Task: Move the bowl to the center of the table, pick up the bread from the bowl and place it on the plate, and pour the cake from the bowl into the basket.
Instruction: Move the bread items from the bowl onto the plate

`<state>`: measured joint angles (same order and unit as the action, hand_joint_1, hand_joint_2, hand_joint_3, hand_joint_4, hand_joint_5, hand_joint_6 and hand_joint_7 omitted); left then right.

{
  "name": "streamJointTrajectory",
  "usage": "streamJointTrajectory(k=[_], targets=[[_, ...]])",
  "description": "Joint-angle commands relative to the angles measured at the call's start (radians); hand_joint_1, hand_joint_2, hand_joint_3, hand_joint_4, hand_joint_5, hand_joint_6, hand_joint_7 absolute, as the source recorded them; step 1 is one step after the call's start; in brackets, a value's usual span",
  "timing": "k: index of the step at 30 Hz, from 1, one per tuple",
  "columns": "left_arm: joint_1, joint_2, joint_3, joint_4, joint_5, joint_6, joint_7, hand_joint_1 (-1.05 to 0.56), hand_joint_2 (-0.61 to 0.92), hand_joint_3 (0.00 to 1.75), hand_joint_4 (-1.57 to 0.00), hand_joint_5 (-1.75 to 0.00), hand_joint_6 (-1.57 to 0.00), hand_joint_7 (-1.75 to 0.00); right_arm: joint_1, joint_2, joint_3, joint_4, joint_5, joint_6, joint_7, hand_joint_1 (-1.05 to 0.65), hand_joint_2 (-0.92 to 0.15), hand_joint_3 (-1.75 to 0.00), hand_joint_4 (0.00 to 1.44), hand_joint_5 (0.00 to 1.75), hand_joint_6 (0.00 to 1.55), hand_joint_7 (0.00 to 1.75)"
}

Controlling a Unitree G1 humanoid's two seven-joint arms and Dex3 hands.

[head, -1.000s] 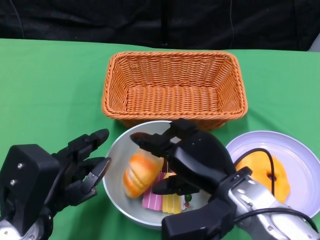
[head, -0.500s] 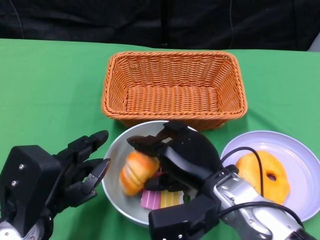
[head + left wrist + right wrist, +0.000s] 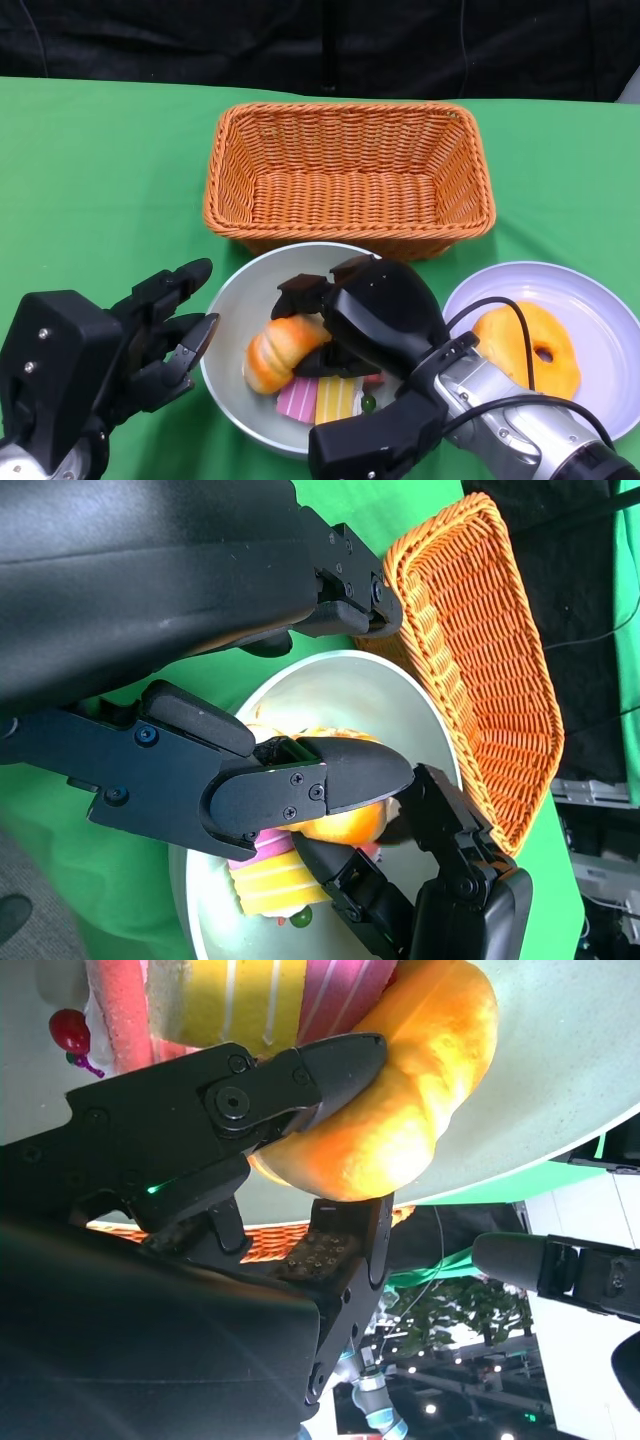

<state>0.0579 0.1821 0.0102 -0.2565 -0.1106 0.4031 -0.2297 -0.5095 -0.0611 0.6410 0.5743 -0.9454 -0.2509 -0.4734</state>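
Bread (image 3: 283,352) lies inside the pale green bowl (image 3: 232,310), toward its left half, with the right hand (image 3: 370,320) closed around it — in the right wrist view one black finger (image 3: 300,1080) presses the top of the orange roll (image 3: 400,1110) and another sits under it. Just beside the bread, on the bowl's floor, rests the striped pink-and-yellow cake (image 3: 318,398), with a small red cherry (image 3: 68,1030) at its edge. The bowl sits on the green table (image 3: 100,180), its far rim close against the near wall of the orange wicker basket (image 3: 348,175). To the right is a white plate (image 3: 590,300) carrying a yellow doughnut (image 3: 525,345). The left hand (image 3: 150,335) hovers just left of the bowl — fingers spread, holding nothing.
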Motion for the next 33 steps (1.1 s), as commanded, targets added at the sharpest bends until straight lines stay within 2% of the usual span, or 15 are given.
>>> streamJointTrajectory(k=[1,3,7,8,9,13,14,16,22,25,29,33], targets=[[0.002,0.008,0.012,0.008,-0.002,-0.015,0.001,-0.69,0.92,0.61,0.0,-0.58,-0.26,-0.01,-0.006,-0.018,-0.009,0.013,0.014,-0.039,-0.063,-0.32,-0.9,-0.01,1.01,1.75,0.8,1.6],[0.001,0.008,0.012,0.006,-0.004,-0.009,0.003,-0.7,0.92,0.61,0.0,-0.6,-0.26,-0.01,-0.003,-0.021,-0.016,0.006,0.025,-0.071,-0.097,-0.27,-0.92,-0.05,1.01,1.75,0.77,1.72],[0.0,0.008,0.011,0.001,-0.004,0.005,0.007,-0.71,0.92,0.6,0.0,-0.61,-0.26,-0.01,0.006,-0.029,-0.033,-0.025,0.044,-0.128,-0.155,-0.23,-0.91,-0.12,1.01,1.75,0.78,1.74],[0.0,0.009,0.01,0.003,-0.004,0.003,0.005,-0.71,0.92,0.6,0.0,-0.61,-0.26,-0.01,0.009,-0.031,-0.038,-0.034,0.048,-0.141,-0.167,-0.22,-0.81,-0.33,1.02,1.75,0.78,1.75],[0.0,0.01,0.01,0.005,-0.005,0.001,0.003,-0.71,0.92,0.6,0.0,-0.61,-0.27,-0.01,0.013,-0.034,-0.043,-0.046,0.05,-0.15,-0.179,-0.23,-0.63,-0.68,1.02,1.75,0.78,1.75],[-0.002,0.013,0.011,0.014,-0.008,-0.005,-0.005,-0.71,0.92,0.6,0.0,-0.6,-0.27,-0.01,0.038,-0.05,-0.069,-0.104,0.073,-0.182,-0.176,-0.21,-0.33,-1.32,1.05,1.75,0.82,1.75],[-0.002,0.014,0.011,0.015,-0.008,-0.006,-0.005,-0.71,0.92,0.6,0.0,-0.6,-0.27,-0.01,0.042,-0.053,-0.073,-0.115,0.074,-0.186,-0.176,-0.2,-0.3,-1.37,1.05,1.75,0.82,1.75],[-0.003,0.015,0.011,0.019,-0.007,-0.008,-0.005,-0.72,0.92,0.59,0.0,-0.6,-0.27,-0.01,0.055,-0.061,-0.084,-0.141,0.084,-0.199,-0.172,-0.2,-0.27,-1.42,1.05,1.75,0.82,1.75],[-0.012,0.02,0.017,0.039,-0.012,-0.013,-0.011,-0.74,0.92,0.59,0.0,-0.6,-0.27,-0.01,0.119,-0.09,-0.145,-0.256,0.171,-0.256,-0.106,-0.21,-0.27,-1.51,1.04,1.75,0.82,1.75],[-0.015,0.022,0.018,0.043,-0.012,-0.017,-0.014,-0.74,0.92,0.59,0.0,-0.61,-0.27,-0.01,0.152,-0.111,-0.174,-0.316,0.189,-0.272,-0.082,-0.23,-0.24,-1.6,1.04,1.75,0.81,1.75],[-0.016,0.024,0.018,0.045,-0.012,-0.02,-0.016,-0.75,0.92,0.59,0.0,-0.62,-0.27,-0.01,0.169,-0.114,-0.193,-0.34,0.191,-0.286,-0.068,-0.24,-0.22,-1.64,1.04,1.75,0.81,1.75],[-0.018,0.024,0.019,0.052,-0.015,-0.023,-0.018,-0.75,0.92,0.59,0.0,-0.63,-0.27,-0.01,0.239,-0.174,-0.266,-0.452,0.252,-0.321,-0.014,-0.22,-0.24,-1.63,1.05,1.75,0.8,1.75]])
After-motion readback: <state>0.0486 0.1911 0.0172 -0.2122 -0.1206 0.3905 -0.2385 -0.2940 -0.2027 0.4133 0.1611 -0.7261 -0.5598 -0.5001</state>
